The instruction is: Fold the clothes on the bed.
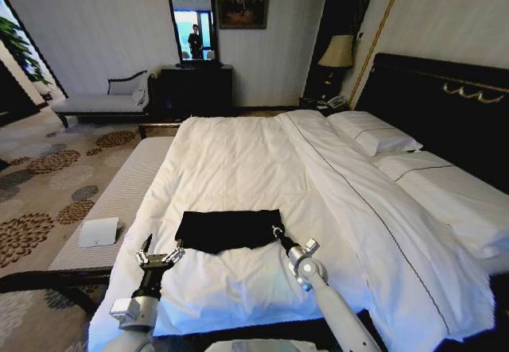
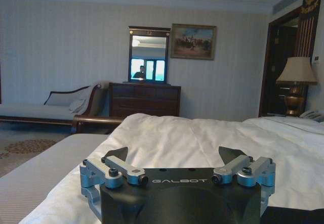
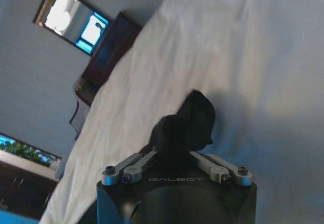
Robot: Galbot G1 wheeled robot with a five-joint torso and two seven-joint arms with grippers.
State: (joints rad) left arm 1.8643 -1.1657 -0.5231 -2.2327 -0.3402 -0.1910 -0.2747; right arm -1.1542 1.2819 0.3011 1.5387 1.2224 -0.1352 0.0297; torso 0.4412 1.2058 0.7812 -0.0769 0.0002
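Observation:
The clothes (image 1: 229,230) are one black shirt lying as a flat rectangle near the front edge of the bed (image 1: 238,161), on its white duvet. My right gripper (image 1: 277,231) is at the shirt's near right corner and is shut on the fabric. In the right wrist view the black cloth (image 3: 190,123) bunches up between the right gripper's (image 3: 172,150) linkages. My left gripper (image 1: 161,251) hovers open just left of the shirt's near left corner, holding nothing. The left wrist view shows the left gripper (image 2: 174,158) with its fingers spread over the duvet and a strip of black cloth (image 2: 296,216) beside it.
A grey bench (image 1: 119,201) runs along the bed's left side with a white box (image 1: 99,231) on it. Pillows (image 1: 374,133) and a dark headboard (image 1: 445,102) lie to the right. A chaise (image 1: 103,102), dresser (image 1: 196,90) and lamp (image 1: 336,52) stand by the far wall.

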